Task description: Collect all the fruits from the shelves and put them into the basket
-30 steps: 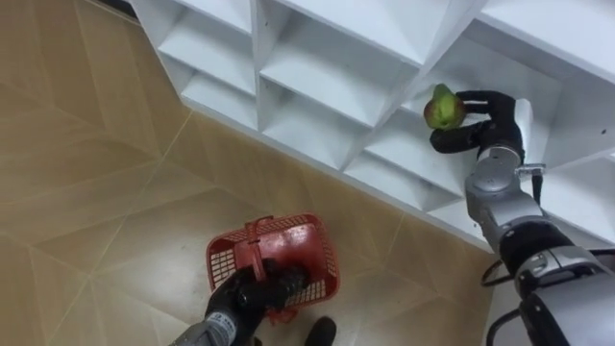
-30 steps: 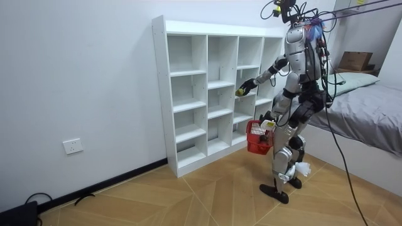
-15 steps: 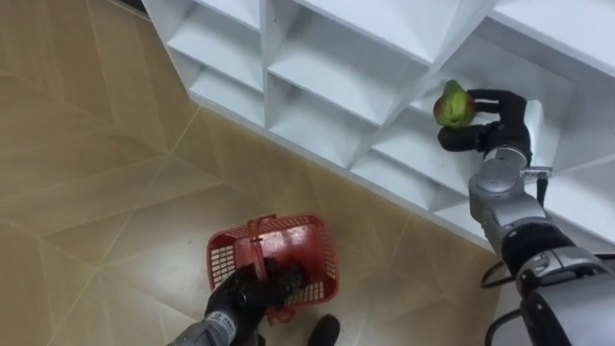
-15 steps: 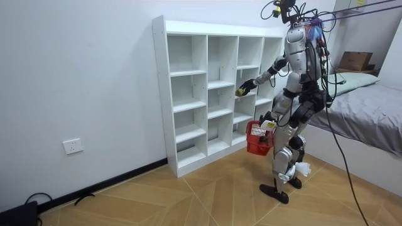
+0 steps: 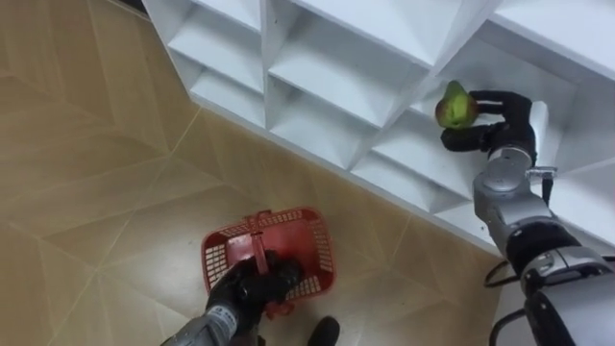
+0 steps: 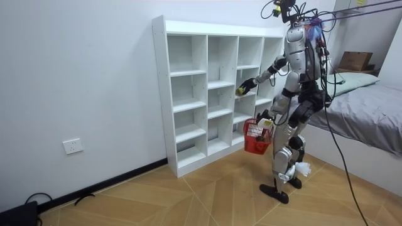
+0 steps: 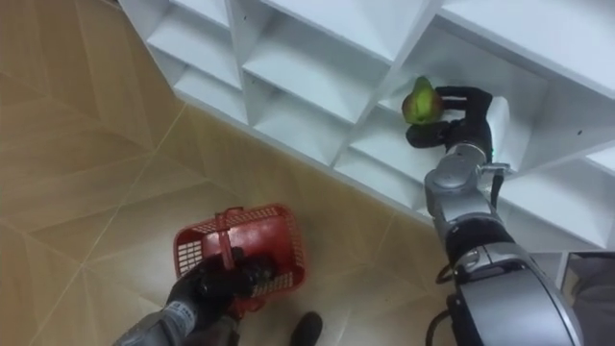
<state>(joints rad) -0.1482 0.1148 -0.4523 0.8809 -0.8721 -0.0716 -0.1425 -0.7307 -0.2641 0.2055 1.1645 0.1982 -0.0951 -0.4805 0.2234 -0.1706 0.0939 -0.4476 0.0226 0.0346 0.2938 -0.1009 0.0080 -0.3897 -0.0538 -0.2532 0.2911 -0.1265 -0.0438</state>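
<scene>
One fruit still gripped, basket about where it was

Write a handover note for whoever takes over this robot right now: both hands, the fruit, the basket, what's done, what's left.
Right hand: shut on the green-and-red fruit, at the front of a compartment of the white shelf unit.
Left hand: shut on the handle of the red basket, held low before its legs.
Done: fruit grasped.
Left: bring the fruit over and drop it into the basket; the other compartments in sight look bare.
</scene>
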